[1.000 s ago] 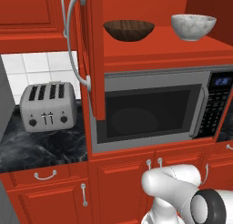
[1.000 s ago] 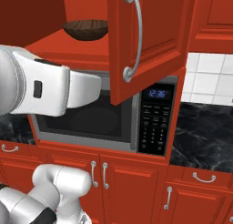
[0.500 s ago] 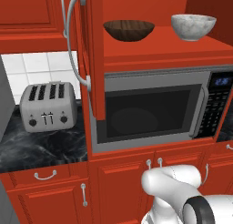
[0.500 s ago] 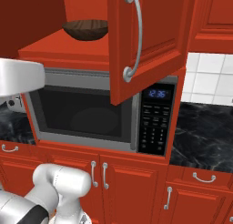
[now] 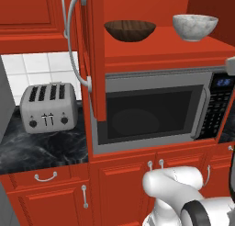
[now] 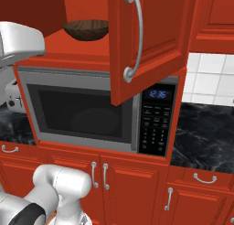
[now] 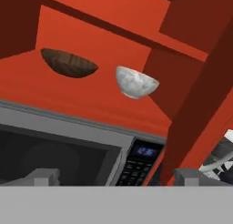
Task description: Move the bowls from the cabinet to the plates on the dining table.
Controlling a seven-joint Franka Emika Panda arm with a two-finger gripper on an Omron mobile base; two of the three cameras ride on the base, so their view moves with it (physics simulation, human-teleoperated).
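Note:
The red cabinet (image 5: 165, 53) stands open above the microwave. Two bowls sit on its shelf: a wide dark wood-grain bowl (image 5: 130, 30) on the left and a smaller white marbled bowl (image 5: 195, 26) to its right. In the right base view the dark bowl (image 6: 86, 28) shows beside the open cabinet door (image 6: 151, 36). The hand view looks at both, the dark bowl (image 7: 68, 63) and the white bowl (image 7: 135, 83), from about their own height and well short of the shelf. My gripper (image 7: 117, 177) is open, its fingertips (image 7: 45, 176) wide apart with nothing between them. The plates and the dining table are out of view.
A silver microwave (image 5: 151, 110) sits directly under the shelf. The cabinet's left door (image 5: 89, 59) juts out with a long curved handle. A toaster (image 5: 48, 108) stands on the black marble counter (image 5: 41, 151). Red drawers and doors run below. An arm link (image 6: 18, 41) is at upper left.
The arm link in the right base view has pulled back from in front of the microwave and risen to the upper left. The bowls have not moved.

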